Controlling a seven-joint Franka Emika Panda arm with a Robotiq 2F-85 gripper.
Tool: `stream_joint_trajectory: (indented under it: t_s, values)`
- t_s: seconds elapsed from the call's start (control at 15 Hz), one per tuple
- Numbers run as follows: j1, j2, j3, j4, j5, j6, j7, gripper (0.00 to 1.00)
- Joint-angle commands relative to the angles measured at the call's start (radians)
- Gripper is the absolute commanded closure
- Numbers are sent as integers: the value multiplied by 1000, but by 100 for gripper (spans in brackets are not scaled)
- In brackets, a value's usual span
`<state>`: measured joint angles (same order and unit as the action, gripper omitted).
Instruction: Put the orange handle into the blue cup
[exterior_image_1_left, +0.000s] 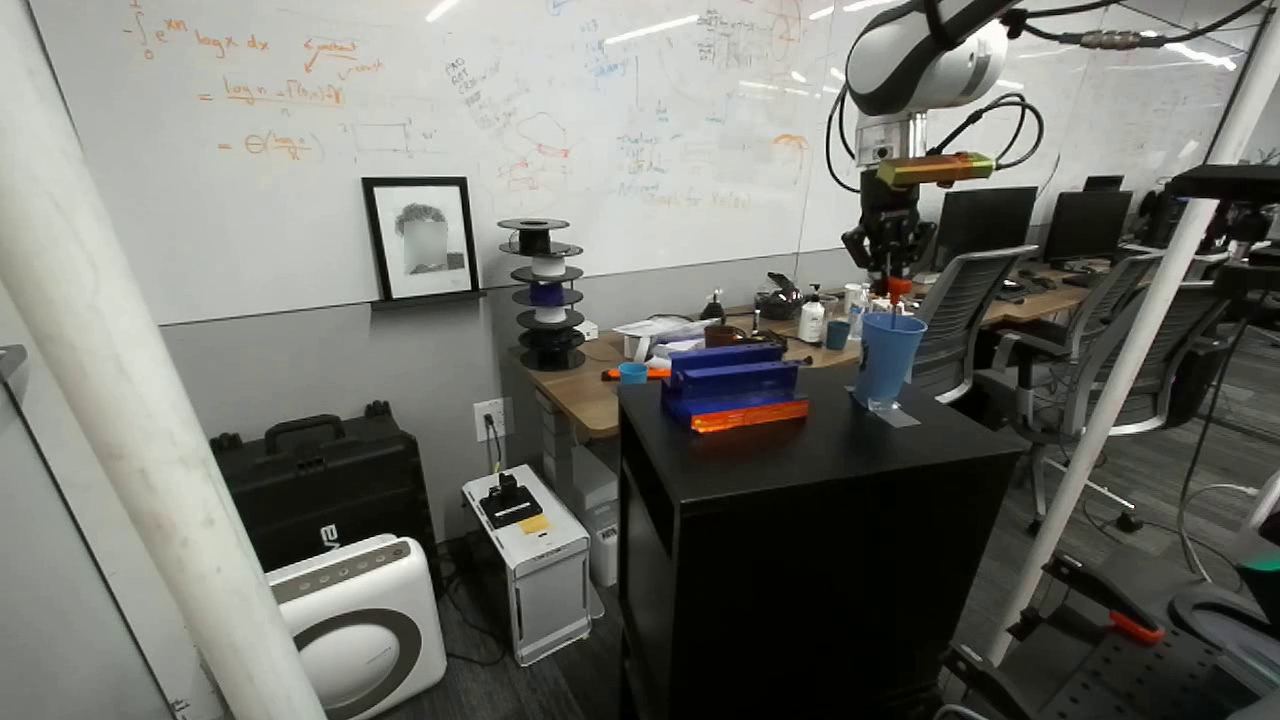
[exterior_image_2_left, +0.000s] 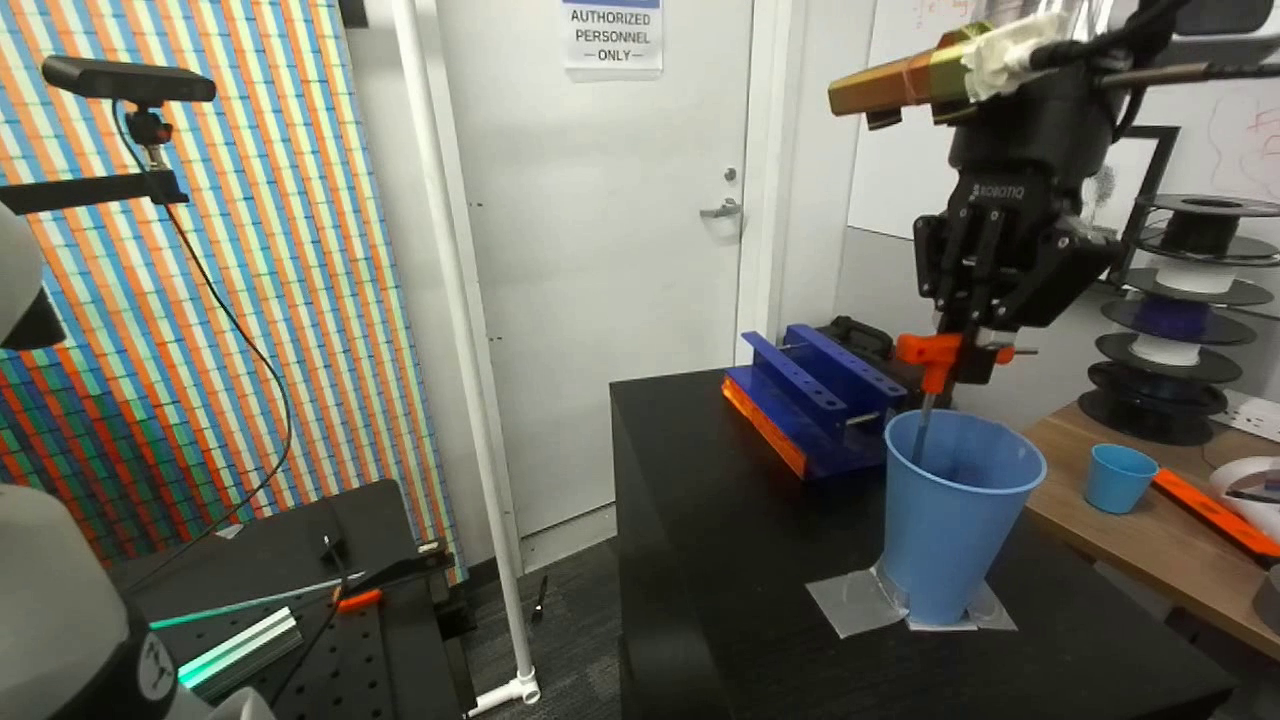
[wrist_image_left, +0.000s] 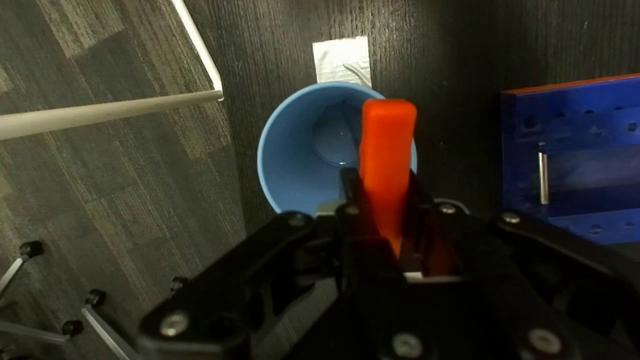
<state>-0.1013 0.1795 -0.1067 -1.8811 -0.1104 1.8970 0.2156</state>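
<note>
The blue cup (exterior_image_2_left: 945, 545) stands upright on the black cabinet top, with tape at its base. It also shows in an exterior view (exterior_image_1_left: 886, 365) and from above in the wrist view (wrist_image_left: 292, 155). My gripper (exterior_image_2_left: 968, 355) is above the cup's rim, shut on the orange handle (exterior_image_2_left: 928, 350). In the wrist view the orange handle (wrist_image_left: 387, 150) sits between the two fingers (wrist_image_left: 382, 185). A thin metal shaft runs down from the handle, and its lower part is inside the cup's mouth. The handle itself is above the rim. The cup's wall hides the shaft's tip.
A wide blue box with an orange band (exterior_image_1_left: 740, 390) lies on the black cabinet (exterior_image_1_left: 850, 445) beside the cup. A wooden desk (exterior_image_2_left: 1070, 450) behind holds a small blue cup (exterior_image_2_left: 1118, 478) and a stack of spools (exterior_image_2_left: 1170, 320). A white pole (exterior_image_1_left: 1120, 370) stands near the cabinet.
</note>
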Motion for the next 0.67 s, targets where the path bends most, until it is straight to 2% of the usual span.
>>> stream_joint_trajectory:
  t_s: [0.0, 0.13, 0.33, 0.47, 0.53, 0.6]
  values:
    - [-6, -27, -4, 5, 52, -13, -28, 53]
    - [-5, -90, -8, -19, 35, -13, -32, 40]
    - [-7, -229, -14, -54, 1, -24, -56, 15]
    - [-13, -318, -15, -67, 8, -54, -127, 2]
    - [-17, -370, -19, -82, 32, -55, -151, 0]
    - [-15, -251, -12, -17, 13, -54, -96, 11]
